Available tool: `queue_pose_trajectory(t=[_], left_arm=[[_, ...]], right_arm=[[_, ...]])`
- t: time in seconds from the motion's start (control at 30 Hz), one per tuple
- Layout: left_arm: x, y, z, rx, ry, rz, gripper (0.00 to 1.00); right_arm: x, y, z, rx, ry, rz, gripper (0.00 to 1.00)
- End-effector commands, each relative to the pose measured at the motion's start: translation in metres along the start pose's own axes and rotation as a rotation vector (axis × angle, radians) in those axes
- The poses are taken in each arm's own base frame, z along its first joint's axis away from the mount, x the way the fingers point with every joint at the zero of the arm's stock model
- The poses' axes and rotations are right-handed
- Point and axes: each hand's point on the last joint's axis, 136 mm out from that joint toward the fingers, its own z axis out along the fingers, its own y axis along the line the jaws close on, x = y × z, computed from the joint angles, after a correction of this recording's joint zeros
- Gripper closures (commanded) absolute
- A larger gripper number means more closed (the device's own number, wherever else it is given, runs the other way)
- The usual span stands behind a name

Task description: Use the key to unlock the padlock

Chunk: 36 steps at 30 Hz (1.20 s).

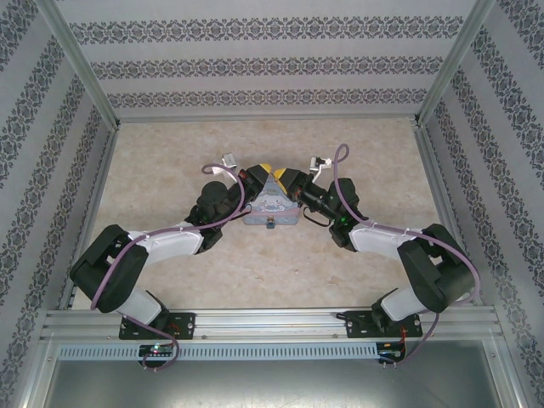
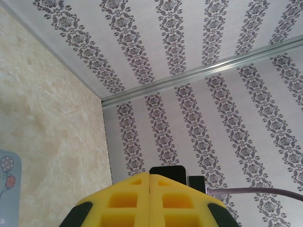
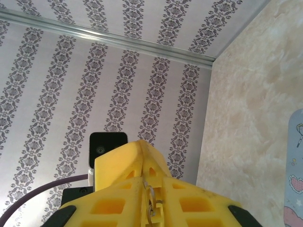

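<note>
Both arms meet over a pastel-blue cartoon tin box (image 1: 270, 204) at the middle of the table (image 1: 170, 161). Their yellow fingers are aimed past its far edge toward the patterned far wall (image 1: 272, 64). The left gripper (image 2: 149, 182) is fully closed, finger against finger, with nothing visible between them. The right gripper (image 3: 143, 153) is nearly closed with a thin silvery metal loop (image 3: 151, 202) in the narrow gap; what that loop belongs to cannot be told. A small bluish piece at the middle of the tin's near edge, touching the tin, looks like the padlock (image 1: 270, 223).
</note>
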Motion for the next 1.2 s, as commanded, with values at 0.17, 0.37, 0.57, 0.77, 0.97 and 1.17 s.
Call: queue_pose_trajectory(t=[0.17,0.37,0.57,0.77,0.97,1.17], left_arm=[[-0.0059,-0.0004,-0.0010,0.011,-0.022,-0.003,1.00],[-0.0053,0.0003,-0.0002,0.009,-0.019,-0.005,1.00],[-0.0044,0.0030,-0.0006,0.002,-0.017,-0.006,1.00],[-0.0033,0.0049,-0.0007,0.001,-0.014,-0.011,1.00],[-0.0031,0.0064,-0.0013,-0.002,-0.015,-0.013,1.00],[-0.0024,0.0084,-0.0036,-0.019,-0.010,-0.020,0.98]], right_arm=[[0.0082,0.0063,0.0010,-0.043,0.032,-0.017,0.76],[0.0087,0.0062,0.0022,-0.046,0.034,-0.015,0.77],[0.0086,0.0071,0.0047,-0.052,0.038,-0.010,0.79],[0.0096,0.0075,0.0069,-0.058,0.043,-0.007,0.85],[0.0102,0.0083,0.0081,-0.061,0.047,-0.006,0.96],[0.0100,0.0036,0.0041,-0.050,0.046,-0.006,1.00]])
